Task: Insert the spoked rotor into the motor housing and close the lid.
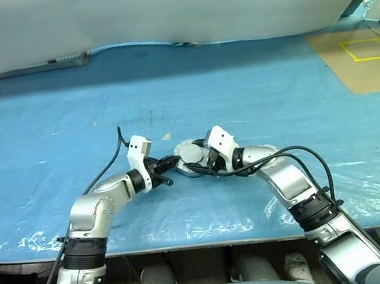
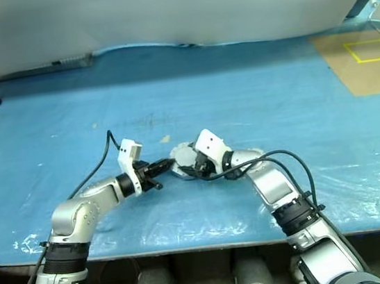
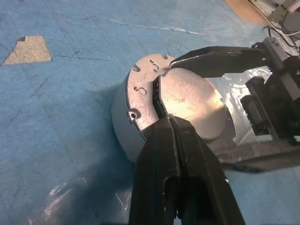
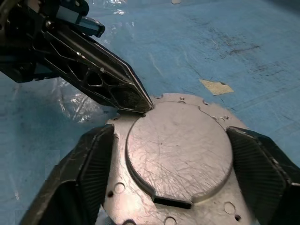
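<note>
1. Head views: the motor housing [image 1: 191, 157] sits on the blue table cover [image 1: 239, 86] between the two grippers, largely masked by them; only a grey round top shows. No windings can be made out. A small pale scrap [image 1: 167, 136] lies on the cover just beyond it.
2. Head views: left gripper [image 1: 172, 162] points in from the left, fingers pressed together, tip at the housing's edge. Right gripper [image 2: 191, 164] comes in from the right; its jaws are hard to read here.
3. Left wrist view: left gripper [image 3: 168, 123], jaws together, tip on the housing's [image 3: 154, 101] flat scratched top plate, at the step of its raised round centre. Far side hidden by right gripper's finger [image 3: 220, 58].
4. Right wrist view: right gripper [image 4: 180, 161] jaws spread wide, flanking the housing [image 4: 180, 150]; contact with its rim cannot be judged. Left gripper's tip [image 4: 140, 105] touches the plate. Near rim cut off.
</note>
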`<state>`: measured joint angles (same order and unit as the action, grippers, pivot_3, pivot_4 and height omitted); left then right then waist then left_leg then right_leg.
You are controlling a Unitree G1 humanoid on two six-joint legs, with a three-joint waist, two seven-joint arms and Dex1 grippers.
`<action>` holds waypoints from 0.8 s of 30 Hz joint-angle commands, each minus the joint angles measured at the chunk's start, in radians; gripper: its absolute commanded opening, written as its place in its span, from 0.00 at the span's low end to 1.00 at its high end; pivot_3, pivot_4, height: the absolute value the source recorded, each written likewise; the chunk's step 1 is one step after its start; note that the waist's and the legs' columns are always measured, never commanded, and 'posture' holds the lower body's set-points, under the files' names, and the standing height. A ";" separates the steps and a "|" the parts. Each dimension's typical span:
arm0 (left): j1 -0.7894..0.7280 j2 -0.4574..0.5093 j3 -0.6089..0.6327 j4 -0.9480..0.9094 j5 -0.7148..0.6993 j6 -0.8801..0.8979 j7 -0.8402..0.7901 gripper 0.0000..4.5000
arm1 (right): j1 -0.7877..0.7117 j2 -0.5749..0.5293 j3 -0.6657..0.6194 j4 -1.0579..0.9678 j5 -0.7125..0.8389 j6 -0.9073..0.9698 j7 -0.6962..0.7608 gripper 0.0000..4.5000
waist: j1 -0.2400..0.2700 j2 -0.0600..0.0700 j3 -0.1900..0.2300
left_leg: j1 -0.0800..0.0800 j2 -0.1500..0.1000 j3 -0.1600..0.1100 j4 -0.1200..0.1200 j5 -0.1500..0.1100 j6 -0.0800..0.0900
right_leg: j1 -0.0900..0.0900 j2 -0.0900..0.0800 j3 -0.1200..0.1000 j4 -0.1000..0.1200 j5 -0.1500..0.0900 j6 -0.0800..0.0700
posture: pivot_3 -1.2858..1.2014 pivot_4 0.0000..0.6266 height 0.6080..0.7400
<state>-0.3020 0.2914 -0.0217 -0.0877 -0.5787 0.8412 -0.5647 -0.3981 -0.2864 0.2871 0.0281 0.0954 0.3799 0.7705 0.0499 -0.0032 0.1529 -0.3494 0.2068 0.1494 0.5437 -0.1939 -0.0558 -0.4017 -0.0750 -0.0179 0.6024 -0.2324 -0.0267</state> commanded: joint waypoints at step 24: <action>0.029 -0.005 -0.063 0.000 0.024 0.011 -0.035 0.00 | 0.004 0.075 -0.463 -0.033 0.527 0.697 -0.224 1.00 | 0.020 0.001 0.000 | -0.007 0.000 0.000 -0.003 0.003 -0.005 | -0.001 0.001 -0.002 -0.009 0.002 -0.002 | 0.52 0.24 1.00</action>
<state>-0.2985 0.2873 -0.0446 -0.0967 -0.5704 0.8317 -0.5989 -0.4052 -0.2222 -0.1520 0.0242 0.5725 1.0413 0.5554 0.0703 -0.0026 0.1530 -0.3563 0.2068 0.1493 0.5406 -0.1912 -0.0603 -0.4025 -0.0744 -0.0199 0.5931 -0.2308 -0.0292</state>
